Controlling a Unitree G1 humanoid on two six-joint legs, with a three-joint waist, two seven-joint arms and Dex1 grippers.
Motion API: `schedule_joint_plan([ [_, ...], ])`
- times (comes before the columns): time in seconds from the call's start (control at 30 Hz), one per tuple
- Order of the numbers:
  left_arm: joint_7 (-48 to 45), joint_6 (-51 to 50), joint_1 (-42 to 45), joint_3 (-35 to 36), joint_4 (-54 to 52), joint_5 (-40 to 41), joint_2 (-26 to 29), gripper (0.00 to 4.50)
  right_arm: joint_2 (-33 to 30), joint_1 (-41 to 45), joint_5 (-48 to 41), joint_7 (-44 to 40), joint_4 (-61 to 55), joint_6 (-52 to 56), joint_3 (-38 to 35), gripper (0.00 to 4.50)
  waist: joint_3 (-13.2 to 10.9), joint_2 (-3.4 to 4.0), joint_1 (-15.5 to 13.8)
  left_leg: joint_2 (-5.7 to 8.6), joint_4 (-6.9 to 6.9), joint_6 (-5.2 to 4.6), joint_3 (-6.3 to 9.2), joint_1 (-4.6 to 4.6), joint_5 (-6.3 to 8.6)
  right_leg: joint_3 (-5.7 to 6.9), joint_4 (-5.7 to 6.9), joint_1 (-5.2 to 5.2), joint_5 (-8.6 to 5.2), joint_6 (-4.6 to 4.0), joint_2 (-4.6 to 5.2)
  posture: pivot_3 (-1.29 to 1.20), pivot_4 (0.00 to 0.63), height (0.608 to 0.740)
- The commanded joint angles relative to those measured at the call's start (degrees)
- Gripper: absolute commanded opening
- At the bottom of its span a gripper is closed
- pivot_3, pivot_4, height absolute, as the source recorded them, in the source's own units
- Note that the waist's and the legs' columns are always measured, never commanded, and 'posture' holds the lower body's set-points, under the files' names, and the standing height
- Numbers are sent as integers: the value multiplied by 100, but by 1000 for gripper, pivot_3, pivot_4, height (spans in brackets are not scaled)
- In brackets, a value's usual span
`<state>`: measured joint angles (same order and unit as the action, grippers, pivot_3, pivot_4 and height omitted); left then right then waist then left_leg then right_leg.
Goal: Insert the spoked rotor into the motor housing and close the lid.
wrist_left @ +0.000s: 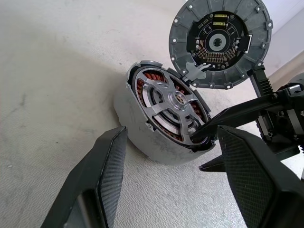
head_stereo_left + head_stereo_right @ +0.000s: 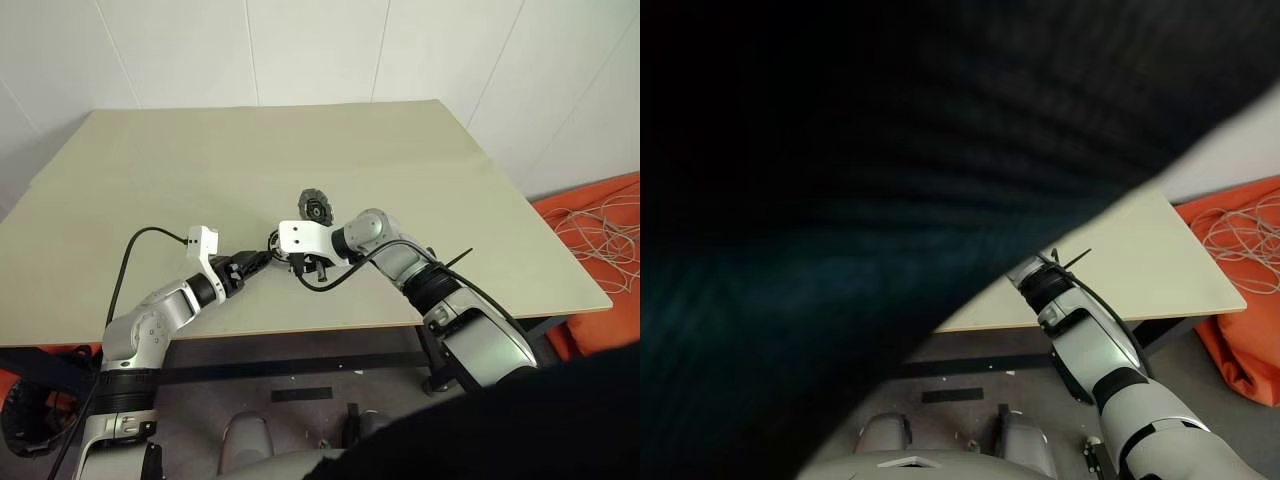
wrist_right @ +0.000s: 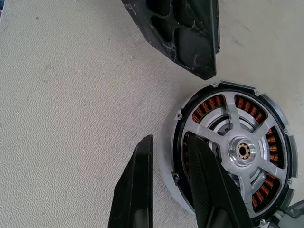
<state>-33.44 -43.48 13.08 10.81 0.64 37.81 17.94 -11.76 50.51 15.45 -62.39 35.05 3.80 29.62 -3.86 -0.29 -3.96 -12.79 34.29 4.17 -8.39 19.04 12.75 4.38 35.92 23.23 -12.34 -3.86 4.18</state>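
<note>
A pale table point(image 2: 300, 180) stands against white walls. On it sits the motor housing point(image 1: 142, 137), the spoked rotor point(image 3: 240, 152) seated inside, the lid point(image 1: 221, 42) hinged up. The left gripper point(image 1: 168, 190) gapes wide beside it; the right gripper point(image 3: 168, 190) straddles the housing's rim, narrowly open.

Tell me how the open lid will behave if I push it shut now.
The lid looks like rigid ribbed metal, so it probably won't flex. It seems joined at one edge of the motor housing, so it should swing over. The spoked rotor appears seated, so it should close flat.
</note>
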Motion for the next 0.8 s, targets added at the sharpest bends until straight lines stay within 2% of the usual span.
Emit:
schedule_joint_plan([
  [0.03,4,88,86,32,-201,36,5,3193,-34,120,-8,-31,67,-1,-47,247,0,0,-3,0,0,0,0,0,0,0,0,0,0,0,0,0,0,740],
  [0.07,8,92,89,31,-200,33,2,3193,-37,123,-14,-40,63,7,-50,36,0,0,-2,0,0,-1,0,-2,0,0,0,-2,0,0,0,0,0,740],
  [0.5,42,115,71,35,-208,27,-34,3193,-71,146,-123,-142,-146,295,-134,3,0,0,-3,0,0,-1,1,-4,0,0,2,-4,1,0,0,0,0,740],
  [0.57,51,123,64,30,-210,27,-41,3193,62,140,-211,34,-232,837,-275,3,0,0,-4,0,0,-1,1,-4,0,0,1,-4,1,0,0,0,0,740],
  [0.7,60,140,36,18,-223,24,-49,3193,597,132,-595,341,-613,3104,-711,3,0,0,6,-3,0,1,2,-6,-1,0,4,-3,1,0,-2,0,0,740],
  [0.8,79,147,11,30,-253,24,-66,3193,878,226,-715,709,-714,4156,-953,3,0,1,-5,-3,0,6,2,-8,-3,0,6,-4,1,0,-2,0,0,740],
])
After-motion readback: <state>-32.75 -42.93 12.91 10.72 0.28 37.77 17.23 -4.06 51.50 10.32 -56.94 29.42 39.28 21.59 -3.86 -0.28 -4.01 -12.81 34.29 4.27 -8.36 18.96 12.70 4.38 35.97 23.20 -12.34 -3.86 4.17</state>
